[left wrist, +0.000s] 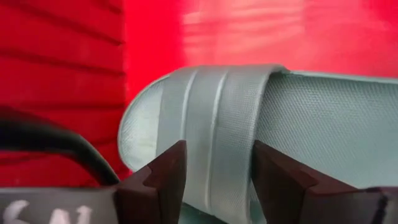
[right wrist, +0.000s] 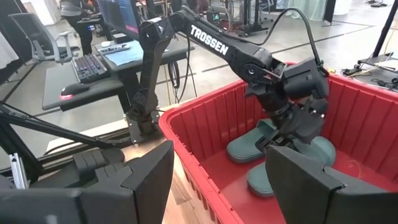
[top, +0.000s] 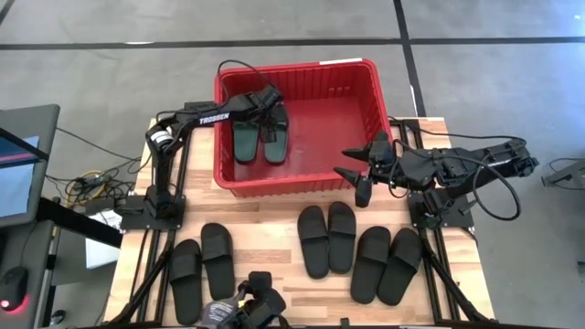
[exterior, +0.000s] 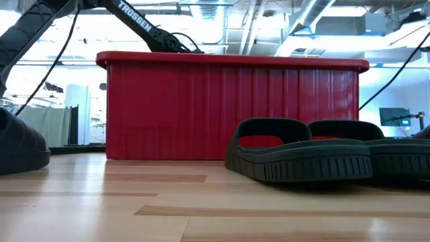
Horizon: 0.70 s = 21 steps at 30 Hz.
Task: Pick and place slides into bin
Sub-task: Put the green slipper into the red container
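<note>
The red bin (top: pixel 297 175) stands at the table's far middle and also shows in the low view (exterior: pixel 228 107). Two dull green slides (top: pixel 247 139) (top: pixel 275 137) lie side by side in its left part. My left gripper (top: pixel 268 108) reaches into the bin from the left and is part open over one green slide (left wrist: pixel 311 130). My right gripper (top: pixel 355 174) hovers open and empty outside the bin's near right corner. Six black slides lie in three pairs on the table's near half: left (top: pixel 203 267), middle (top: pixel 327 239), right (top: pixel 388 265). My left gripper holds its two fingers parted over the green slide's wide strap (left wrist: pixel 214 168), not pinching it. The fingers come from above, slanting down. In the right wrist view the slide (right wrist: pixel 292 163) appears to lie on the bin's floor.
The bin's right part (top: pixel 338 119) holds nothing. A dark device (top: pixel 251 306) sits at the table's near edge between the left and middle pairs. Arm bases stand at the table's left (top: pixel 151 206) and right (top: pixel 439 215) edges. A desk with a keyboard stands beyond the table (right wrist: pixel 93 65).
</note>
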{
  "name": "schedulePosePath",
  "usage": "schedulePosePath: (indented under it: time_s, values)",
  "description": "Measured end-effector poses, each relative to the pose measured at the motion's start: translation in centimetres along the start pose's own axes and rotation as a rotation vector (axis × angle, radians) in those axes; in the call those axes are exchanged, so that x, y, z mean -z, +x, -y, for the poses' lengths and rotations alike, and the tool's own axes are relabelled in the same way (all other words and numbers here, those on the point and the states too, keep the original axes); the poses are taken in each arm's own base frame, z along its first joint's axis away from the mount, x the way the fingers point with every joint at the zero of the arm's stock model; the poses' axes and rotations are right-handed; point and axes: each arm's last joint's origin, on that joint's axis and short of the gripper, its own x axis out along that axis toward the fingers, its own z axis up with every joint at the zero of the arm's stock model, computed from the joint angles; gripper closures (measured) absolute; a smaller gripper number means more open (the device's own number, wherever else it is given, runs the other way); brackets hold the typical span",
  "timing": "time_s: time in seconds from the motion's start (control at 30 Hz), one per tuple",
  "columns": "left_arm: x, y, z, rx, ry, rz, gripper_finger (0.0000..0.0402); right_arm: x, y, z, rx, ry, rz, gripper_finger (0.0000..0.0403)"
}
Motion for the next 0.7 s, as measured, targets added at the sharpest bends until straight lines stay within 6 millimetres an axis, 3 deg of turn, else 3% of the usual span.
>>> schedulePosePath:
  time_s: [0.23,0.7]
  values:
    - [0.90,0.15,-0.49,0.006,-0.018,-0.044,0.0241,0.00,0.00,0.00,0.000,0.000,0.000,0.0163]
    - [0.83,0.10,-0.27,0.023,0.118,-0.043,0.0241,0.01,-0.01,0.01,0.000,0.008,0.000,0.0163]
